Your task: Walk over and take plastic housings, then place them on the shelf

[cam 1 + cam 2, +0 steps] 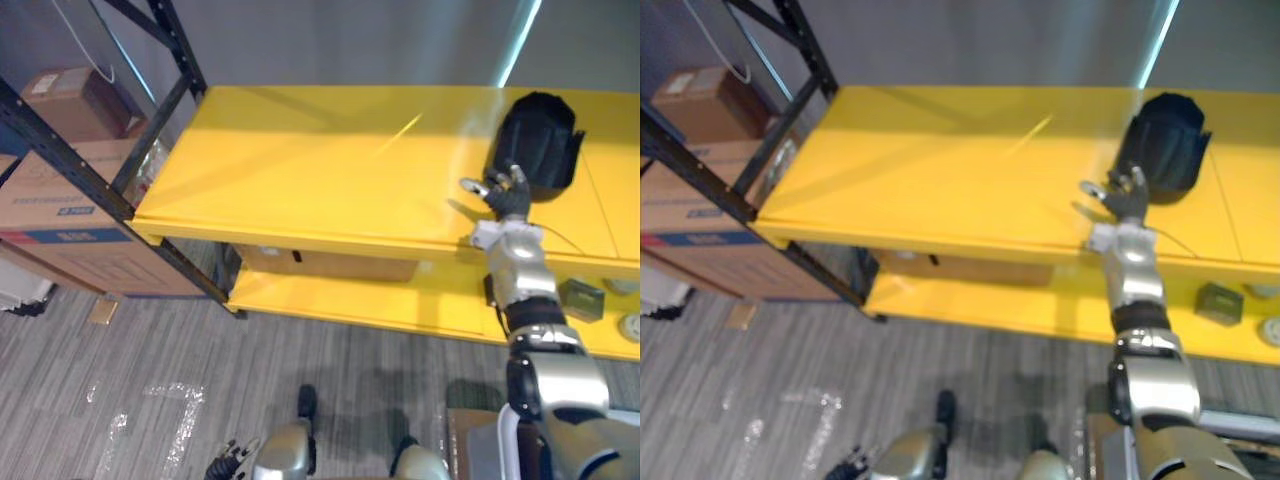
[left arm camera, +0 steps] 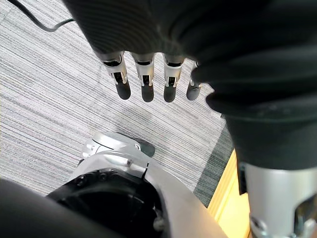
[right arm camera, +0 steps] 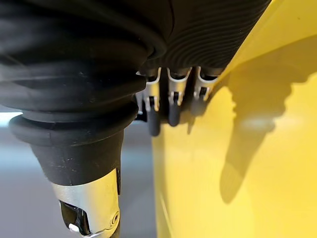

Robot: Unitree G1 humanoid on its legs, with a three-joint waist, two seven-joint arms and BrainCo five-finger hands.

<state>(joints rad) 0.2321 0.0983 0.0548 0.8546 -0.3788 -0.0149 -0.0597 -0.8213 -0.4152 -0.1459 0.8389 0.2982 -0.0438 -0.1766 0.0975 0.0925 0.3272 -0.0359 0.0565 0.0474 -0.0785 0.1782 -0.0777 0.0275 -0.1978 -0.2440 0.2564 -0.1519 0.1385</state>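
Note:
A black plastic housing (image 1: 540, 135) stands on the yellow top shelf (image 1: 300, 160), far to the right. My right hand (image 1: 507, 198) is stretched over the shelf's front edge, its fingers spread and open. The fingertips reach the housing's near lower edge, and nothing is clasped. In the right wrist view the straight fingers (image 3: 173, 106) hover beside the yellow surface. My left hand (image 2: 143, 79) hangs low over the grey floor with relaxed, straight fingers and holds nothing.
A lower yellow shelf (image 1: 400, 300) carries a small dark box (image 1: 582, 298) and a round pale part (image 1: 632, 327) at the right. A black metal rack (image 1: 100, 190) with cardboard boxes (image 1: 60, 215) stands to the left. Most of the top shelf is bare.

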